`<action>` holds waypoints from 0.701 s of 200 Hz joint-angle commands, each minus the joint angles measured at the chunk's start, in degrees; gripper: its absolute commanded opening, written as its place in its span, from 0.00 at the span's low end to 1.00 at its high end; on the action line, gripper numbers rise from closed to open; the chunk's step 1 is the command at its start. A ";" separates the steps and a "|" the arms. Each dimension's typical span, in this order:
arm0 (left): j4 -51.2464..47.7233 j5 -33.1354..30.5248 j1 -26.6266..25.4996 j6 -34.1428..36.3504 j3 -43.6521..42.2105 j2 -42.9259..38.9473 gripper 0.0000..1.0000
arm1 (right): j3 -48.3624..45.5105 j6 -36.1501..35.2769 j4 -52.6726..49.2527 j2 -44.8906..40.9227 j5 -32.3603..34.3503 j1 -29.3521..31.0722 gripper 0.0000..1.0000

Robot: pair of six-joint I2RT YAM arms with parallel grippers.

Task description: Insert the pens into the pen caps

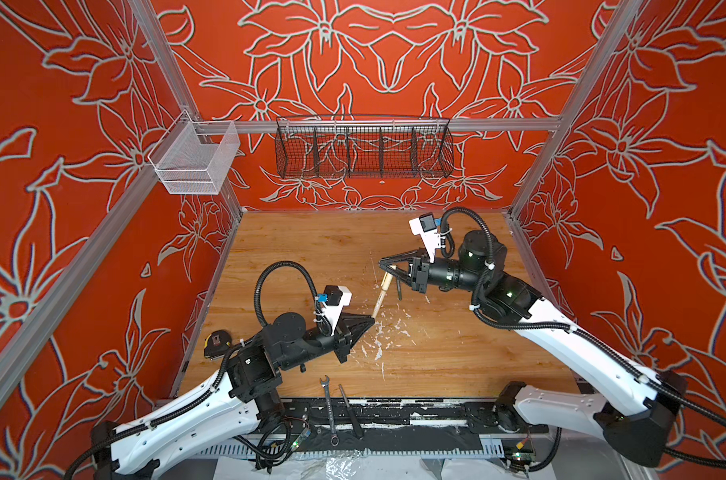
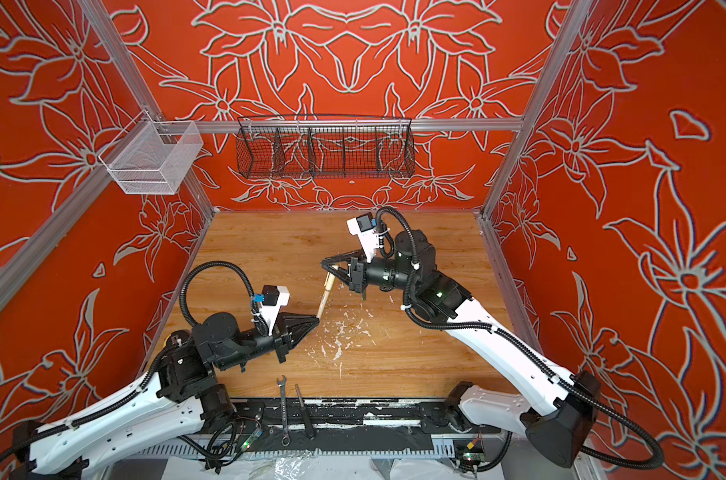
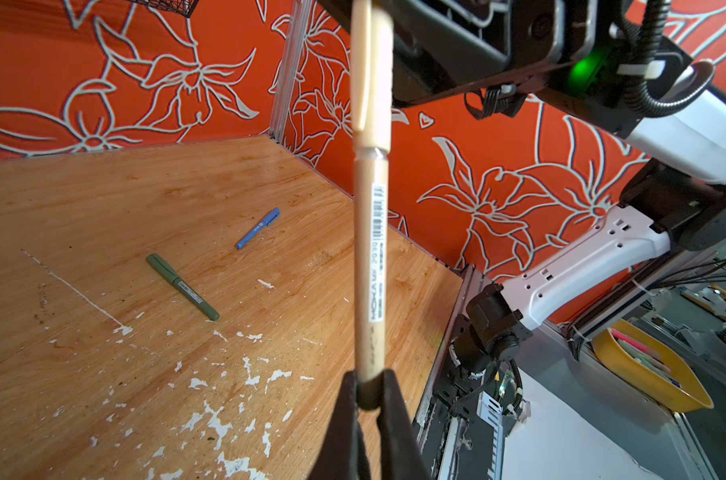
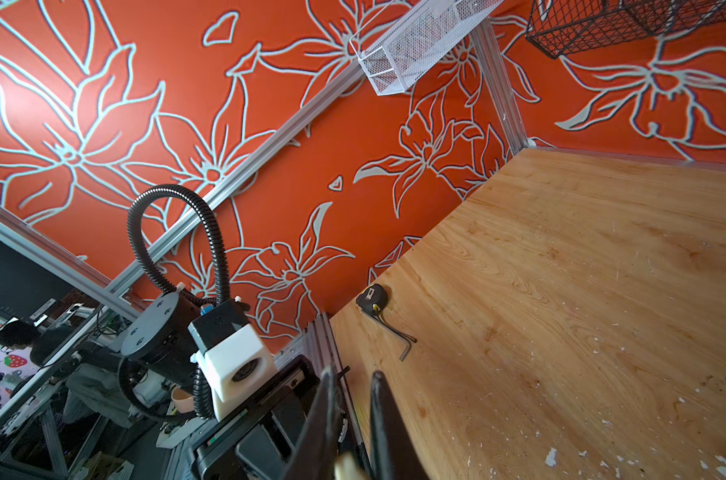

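Above the wooden table [image 1: 436, 365], the tan pen [image 1: 381, 297] is spanning both grippers: the left gripper [image 1: 371, 319] is clamping its tail end, and the right gripper [image 1: 383, 266] is pinching the tan cap [image 3: 371, 83] at its far end. The green pen [image 3: 182, 286] and blue pen [image 3: 258, 227] are lying on the boards below.

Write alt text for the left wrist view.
A tan pen runs through the middle of the frame, its near end pinched in the shut left gripper and its tan cap held by the right gripper at the frame's edge. Behind it, a green pen and a blue pen lie apart on the scuffed wooden table, red floral walls beyond.
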 commanded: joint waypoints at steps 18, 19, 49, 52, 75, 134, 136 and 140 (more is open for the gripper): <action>7.19 -3.47 0.31 1.19 4.41 0.27 0.00 | -5.14 2.55 -0.23 -1.54 2.63 0.09 0.00; 7.19 -3.59 0.31 1.19 4.42 0.28 0.00 | -5.25 2.64 -0.17 -1.51 2.63 0.06 0.00; 8.83 -4.91 0.31 2.20 5.37 1.19 0.00 | -9.50 6.06 3.72 -2.00 2.13 0.11 0.00; 8.85 -5.12 0.35 2.35 5.60 1.39 0.00 | -9.94 6.59 4.27 -1.95 1.92 0.12 0.00; 9.18 -5.56 0.39 3.63 7.55 2.84 0.00 | -13.00 9.17 7.52 -1.88 1.31 0.23 0.00; 11.57 -6.65 1.89 5.19 10.67 6.43 0.00 | -18.08 11.74 9.73 -3.45 5.07 1.84 0.00; 11.69 -6.68 2.07 5.22 10.72 6.44 0.00 | -18.34 11.77 9.75 -3.49 5.13 1.89 0.00; 11.89 -6.63 2.37 5.23 10.80 6.51 0.00 | -18.63 11.84 9.73 -3.44 5.22 1.92 0.00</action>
